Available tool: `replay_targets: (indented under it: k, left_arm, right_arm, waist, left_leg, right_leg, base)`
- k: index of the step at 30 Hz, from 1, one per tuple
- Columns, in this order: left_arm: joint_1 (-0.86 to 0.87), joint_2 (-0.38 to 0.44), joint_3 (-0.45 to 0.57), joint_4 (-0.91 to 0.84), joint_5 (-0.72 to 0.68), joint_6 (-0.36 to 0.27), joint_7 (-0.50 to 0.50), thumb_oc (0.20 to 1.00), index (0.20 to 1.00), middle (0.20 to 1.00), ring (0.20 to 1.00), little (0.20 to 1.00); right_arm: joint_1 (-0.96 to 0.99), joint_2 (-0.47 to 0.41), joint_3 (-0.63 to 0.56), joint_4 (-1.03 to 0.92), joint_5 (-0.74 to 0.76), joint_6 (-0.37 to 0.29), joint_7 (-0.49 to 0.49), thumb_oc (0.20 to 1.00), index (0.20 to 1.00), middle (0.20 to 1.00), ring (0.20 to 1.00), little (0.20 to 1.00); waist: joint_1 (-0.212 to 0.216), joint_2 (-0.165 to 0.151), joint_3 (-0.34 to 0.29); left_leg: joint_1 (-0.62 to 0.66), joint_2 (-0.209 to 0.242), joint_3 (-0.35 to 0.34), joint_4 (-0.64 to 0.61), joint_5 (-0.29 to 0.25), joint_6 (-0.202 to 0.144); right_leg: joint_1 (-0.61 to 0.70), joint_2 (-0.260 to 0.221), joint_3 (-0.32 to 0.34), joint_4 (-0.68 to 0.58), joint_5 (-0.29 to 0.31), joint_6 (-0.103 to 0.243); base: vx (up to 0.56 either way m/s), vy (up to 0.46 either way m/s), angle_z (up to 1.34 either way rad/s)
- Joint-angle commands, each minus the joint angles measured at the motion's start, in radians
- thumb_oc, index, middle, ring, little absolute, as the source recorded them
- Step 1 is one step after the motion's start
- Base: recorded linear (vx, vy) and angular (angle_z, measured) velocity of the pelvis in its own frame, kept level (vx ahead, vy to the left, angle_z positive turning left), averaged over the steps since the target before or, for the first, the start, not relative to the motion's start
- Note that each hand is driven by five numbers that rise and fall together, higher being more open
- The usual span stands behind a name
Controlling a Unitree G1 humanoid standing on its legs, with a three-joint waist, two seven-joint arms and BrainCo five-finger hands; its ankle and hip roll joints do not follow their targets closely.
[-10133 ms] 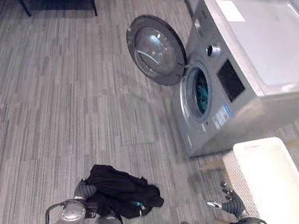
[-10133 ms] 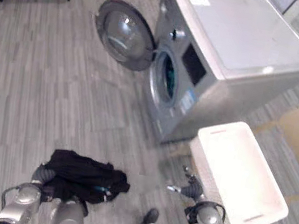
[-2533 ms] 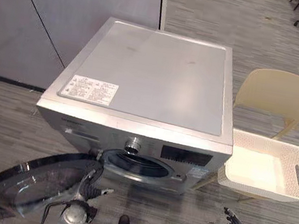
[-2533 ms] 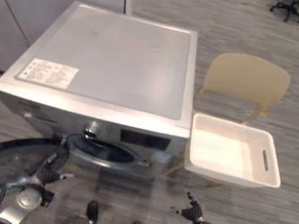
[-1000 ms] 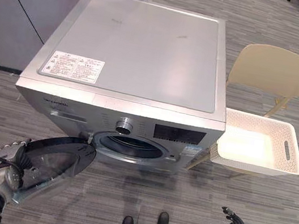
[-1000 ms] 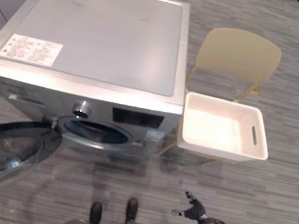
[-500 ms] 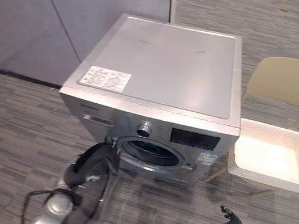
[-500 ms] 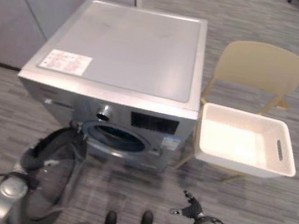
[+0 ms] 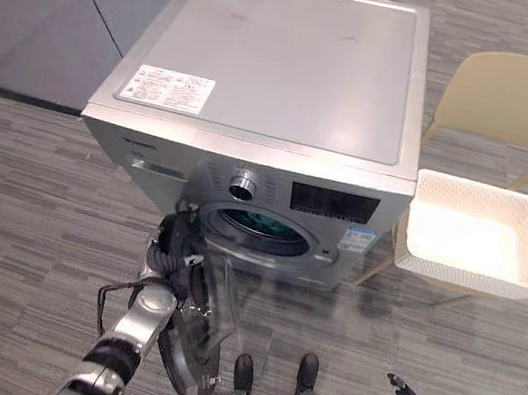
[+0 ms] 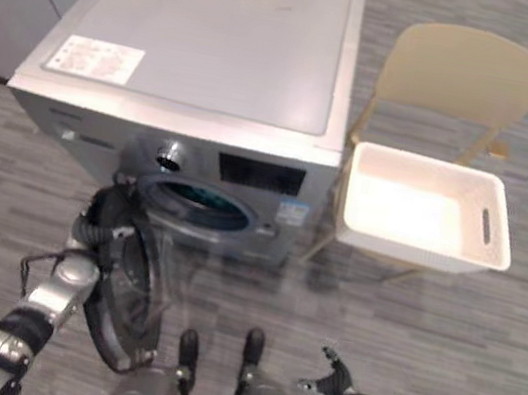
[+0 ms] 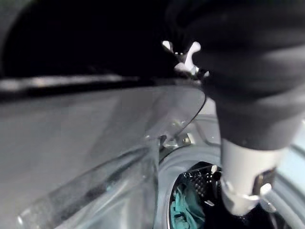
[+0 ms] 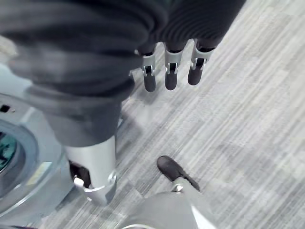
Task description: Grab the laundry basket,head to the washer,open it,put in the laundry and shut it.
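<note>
The washer door (image 9: 203, 334) now stands edge-on, swung much nearer the drum opening (image 9: 260, 231) than half a second ago, with the left hand (image 9: 177, 249) pressed against its outer face; I cannot tell how its fingers are set. Teal laundry (image 11: 183, 210) lies inside the drum. The empty white laundry basket (image 9: 484, 244) sits on the beige chair (image 9: 517, 108) beside the washer (image 9: 276, 68), and the right hand (image 12: 174, 67) hangs low with fingers relaxed and straight.

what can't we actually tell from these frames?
- Left hand: fingers against the washer door, grip blurred in both eye views; its wrist view shows mostly the cover.
- Drum: some teal laundry shows, the rest is dark.
- Basket on the chair: it hides the seat under it.
</note>
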Motion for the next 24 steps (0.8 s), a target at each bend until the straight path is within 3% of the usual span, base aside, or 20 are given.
replay_targets:
  k: [1, 5, 11, 14, 16, 17, 20, 22, 24]
  left_arm:
    - [-0.325, -0.233, -0.288, 0.008, 0.005, -0.168, -0.092, 1.000, 1.000, 1.000, 1.000, 1.000]
    - [-0.362, -0.222, -0.270, 0.032, 0.004, -0.174, -0.066, 1.000, 1.000, 1.000, 1.000, 1.000]
    - [-0.298, -0.209, -0.202, 0.058, -0.027, -0.189, -0.054, 1.000, 1.000, 1.000, 1.000, 1.000]
    - [-0.317, -0.207, -0.207, 0.080, -0.022, -0.191, -0.057, 1.000, 1.000, 1.000, 1.000, 1.000]
    - [-0.354, -0.200, -0.204, 0.107, -0.048, -0.199, -0.065, 1.000, 1.000, 1.000, 1.000, 1.000]
    - [-0.413, -0.188, -0.200, 0.137, -0.078, -0.213, -0.065, 1.000, 1.000, 1.000, 1.000, 1.000]
    - [-0.471, -0.189, -0.210, 0.109, -0.113, -0.228, -0.051, 1.000, 1.000, 1.000, 1.000, 1.000]
    - [-0.490, -0.228, -0.252, -0.052, -0.129, -0.267, -0.040, 1.000, 1.000, 1.000, 1.000, 1.000]
    - [-0.468, -0.276, -0.265, -0.137, -0.183, -0.289, -0.037, 1.000, 1.000, 1.000, 1.000, 1.000]
  right_arm:
    - [-0.068, -0.062, 0.019, -0.059, 0.027, -0.021, -0.038, 1.000, 1.000, 1.000, 1.000, 1.000]
    - [-0.074, -0.078, 0.024, -0.075, 0.027, -0.028, -0.049, 1.000, 1.000, 1.000, 1.000, 1.000]
    - [-0.050, -0.078, 0.017, -0.108, 0.036, -0.039, -0.035, 1.000, 1.000, 1.000, 1.000, 1.000]
    - [-0.027, -0.086, 0.008, -0.106, 0.034, -0.039, -0.034, 1.000, 1.000, 1.000, 1.000, 1.000]
    - [-0.012, -0.095, 0.000, -0.103, 0.034, -0.037, -0.033, 1.000, 1.000, 1.000, 1.000, 1.000]
    - [-0.012, -0.108, -0.001, -0.100, 0.034, -0.037, -0.031, 1.000, 1.000, 1.000, 1.000, 1.000]
    - [-0.025, -0.118, 0.001, -0.093, 0.037, -0.033, -0.033, 1.000, 1.000, 1.000, 1.000, 1.000]
    - [-0.047, -0.102, 0.008, -0.049, 0.043, -0.032, -0.048, 1.000, 1.000, 1.000, 1.000, 1.000]
    - [-0.052, -0.089, 0.014, -0.052, 0.043, -0.033, -0.055, 1.000, 1.000, 1.000, 1.000, 1.000]
  waist:
    - [-0.128, -0.017, -0.005]
    - [-0.147, 0.001, -0.002]
    - [-0.150, -0.010, 0.002]
    - [-0.167, -0.001, 0.001]
    - [-0.192, 0.016, -0.003]
    - [-0.223, 0.042, -0.012]
    - [-0.240, 0.060, -0.009]
    - [-0.244, 0.087, -0.010]
    - [-0.242, 0.091, -0.010]
  left_leg:
    - [-0.064, 0.039, -0.083, -0.017, 0.111, -0.018]
    - [-0.068, 0.039, -0.074, -0.048, 0.103, -0.016]
    - [-0.080, 0.060, 0.027, 0.016, 0.088, -0.019]
    - [-0.075, 0.063, 0.049, 0.010, 0.094, -0.025]
    - [-0.062, 0.064, 0.080, -0.005, 0.099, -0.027]
    - [-0.032, 0.060, 0.105, -0.034, 0.093, -0.026]
    - [-0.036, 0.056, 0.108, -0.040, 0.106, -0.028]
    - [-0.042, 0.057, 0.104, -0.049, 0.113, -0.032]
    - [-0.033, 0.056, 0.100, -0.049, 0.115, -0.033]
  right_leg:
    - [0.073, -0.011, 0.012, -0.050, -0.062, 0.106]
    - [0.019, -0.008, 0.025, -0.032, -0.045, 0.114]
    - [0.025, -0.003, 0.100, -0.071, -0.024, 0.116]
    - [0.034, -0.013, 0.087, -0.075, -0.030, 0.115]
    - [0.034, -0.023, 0.071, -0.069, -0.034, 0.117]
    - [0.029, -0.027, 0.061, -0.062, -0.037, 0.124]
    - [0.026, -0.029, 0.056, -0.058, -0.036, 0.127]
    - [0.032, -0.035, 0.029, -0.066, -0.037, 0.126]
    - [0.046, -0.036, 0.022, -0.067, -0.042, 0.121]
  base:
    - [-0.12, 0.027, 0.10]
    - [-0.09, 0.024, 0.35]
    - [-0.04, -0.022, -0.29]
    - [0.00, -0.020, -0.43]
    - [0.02, 0.033, 0.25]
    - [0.03, 0.058, 0.17]
    - [0.01, 0.040, 0.08]
    - [0.00, 0.000, 0.00]
    - [0.03, -0.011, 0.20]
